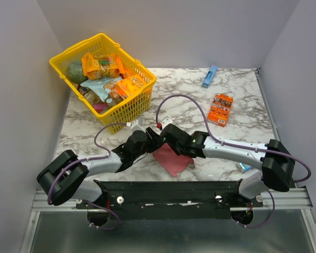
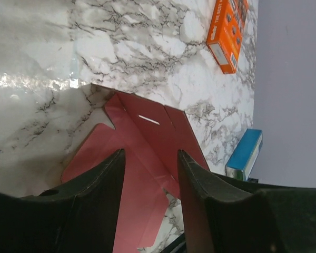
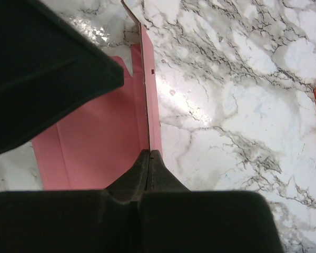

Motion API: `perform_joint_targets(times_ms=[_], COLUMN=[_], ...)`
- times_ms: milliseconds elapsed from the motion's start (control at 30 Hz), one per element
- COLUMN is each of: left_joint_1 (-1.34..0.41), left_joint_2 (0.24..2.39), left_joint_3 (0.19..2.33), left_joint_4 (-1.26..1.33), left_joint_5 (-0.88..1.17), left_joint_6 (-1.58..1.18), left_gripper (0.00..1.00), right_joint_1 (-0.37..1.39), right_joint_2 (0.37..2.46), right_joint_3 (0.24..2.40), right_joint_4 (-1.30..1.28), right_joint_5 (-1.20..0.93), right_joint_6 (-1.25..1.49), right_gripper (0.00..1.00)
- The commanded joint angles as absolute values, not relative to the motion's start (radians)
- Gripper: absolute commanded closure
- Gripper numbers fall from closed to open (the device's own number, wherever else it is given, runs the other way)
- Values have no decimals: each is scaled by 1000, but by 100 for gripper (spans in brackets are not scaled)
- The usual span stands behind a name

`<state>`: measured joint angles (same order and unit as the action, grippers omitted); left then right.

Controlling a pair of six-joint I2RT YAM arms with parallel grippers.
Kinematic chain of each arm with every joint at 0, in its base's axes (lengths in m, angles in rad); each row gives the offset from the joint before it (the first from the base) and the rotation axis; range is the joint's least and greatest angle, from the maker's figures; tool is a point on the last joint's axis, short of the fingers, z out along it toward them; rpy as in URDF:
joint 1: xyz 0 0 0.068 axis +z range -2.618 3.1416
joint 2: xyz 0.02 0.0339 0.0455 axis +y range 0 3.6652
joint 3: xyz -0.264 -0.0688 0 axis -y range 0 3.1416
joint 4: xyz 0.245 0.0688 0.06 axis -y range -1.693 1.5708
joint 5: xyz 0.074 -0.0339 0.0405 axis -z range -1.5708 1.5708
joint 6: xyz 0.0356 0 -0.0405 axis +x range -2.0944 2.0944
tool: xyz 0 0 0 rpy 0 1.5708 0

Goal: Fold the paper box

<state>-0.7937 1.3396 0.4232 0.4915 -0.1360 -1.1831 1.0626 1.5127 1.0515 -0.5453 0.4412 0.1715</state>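
a: where's the paper box?

b: on the marble table, near the front edge and about the middle, just past the arm bases. it's pink card, mostly lying flat, with both wrists meeting over its far-left part.

a: what about the right gripper?

b: pinched tight on a thin pink panel that stands on edge. its wrist view shows the two fingers meeting with the card's edge between them. the rest of the sheet lies flat to the left of that panel.

a: and the left gripper?

b: its fingers are spread apart above the sheet. between them you see the pink card, with a narrow slot cut in it and creased flaps. i'd say the fingers aren't touching the card, though that angle makes it hard to be sure.

a: what else is on the table?

b: a yellow basket full of packets at the far left. an orange snack box lies flat to the right, well apart from the pink sheet. there's a slim blue box by the far edge, and a teal box near the right arm's base.
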Motion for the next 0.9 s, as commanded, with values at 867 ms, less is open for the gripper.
perform_joint_targets(times_ms=[867], left_joint_1=[-772], left_joint_2=[1474], left_joint_3=[503], left_joint_4=[577], left_joint_5=[-150], left_joint_6=[-1397], left_gripper=[30], right_joint_1=[1052], right_joint_2=[1474], right_joint_3=[996], right_joint_4=[-525], right_joint_5=[406], right_joint_6=[187], right_gripper=[99])
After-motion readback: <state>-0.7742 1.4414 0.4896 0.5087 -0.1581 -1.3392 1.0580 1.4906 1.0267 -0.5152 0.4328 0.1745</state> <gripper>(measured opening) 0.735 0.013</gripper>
